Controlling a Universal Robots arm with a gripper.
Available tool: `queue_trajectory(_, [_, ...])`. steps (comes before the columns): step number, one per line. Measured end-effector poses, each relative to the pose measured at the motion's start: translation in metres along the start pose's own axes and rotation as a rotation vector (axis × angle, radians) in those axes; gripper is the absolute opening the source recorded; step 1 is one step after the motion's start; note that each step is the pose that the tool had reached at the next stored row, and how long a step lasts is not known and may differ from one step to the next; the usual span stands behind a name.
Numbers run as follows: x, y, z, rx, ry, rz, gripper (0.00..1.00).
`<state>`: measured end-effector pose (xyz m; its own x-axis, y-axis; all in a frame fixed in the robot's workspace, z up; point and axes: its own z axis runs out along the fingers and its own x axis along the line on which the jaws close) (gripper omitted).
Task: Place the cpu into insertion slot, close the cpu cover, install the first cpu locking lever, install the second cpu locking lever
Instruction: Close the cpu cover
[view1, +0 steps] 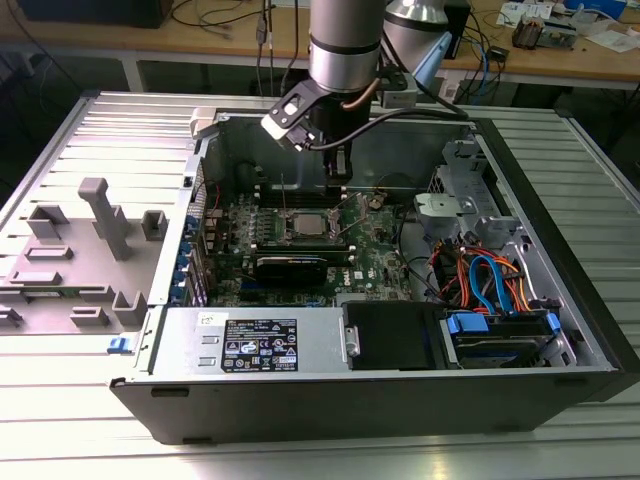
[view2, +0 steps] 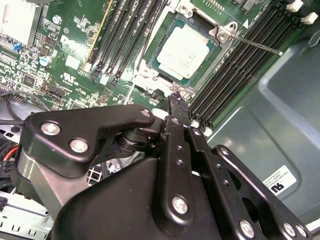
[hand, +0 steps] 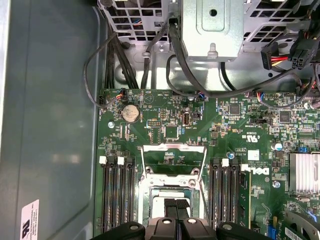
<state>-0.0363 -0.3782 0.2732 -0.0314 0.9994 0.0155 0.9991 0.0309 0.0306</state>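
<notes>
The cpu (view2: 186, 46), a small square chip with a silvery top, lies in the insertion slot (view2: 150, 61) on the green motherboard; it also shows in the exterior view (view1: 307, 224). The cpu cover (hand: 172, 148), a thin metal frame with a large window, stands swung open beyond the socket. A thin locking lever (view2: 256, 44) sticks out free past the socket's corner, and another wire lever (view1: 283, 192) stands upright. My gripper (view2: 175, 102) hovers at the socket's edge, just beside the chip, fingers together with nothing seen between them.
Long black memory slots (view2: 235, 75) flank the socket on both sides. The grey case wall (view2: 270, 115) lies close by. Cables (hand: 150, 65) and a metal drive cage (hand: 212, 25) sit past the board. A power supply (view1: 260, 340) and drive bays (view1: 500, 330) line the case's front.
</notes>
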Motion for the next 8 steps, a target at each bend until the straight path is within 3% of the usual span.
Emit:
queue_trajectory(5, [0.0000,0.0013,0.0001,-0.0001,0.0000,0.000,0.11])
queue_trajectory(8, [-0.0003,0.0107,0.0003,0.0000,0.0001,0.000,0.11])
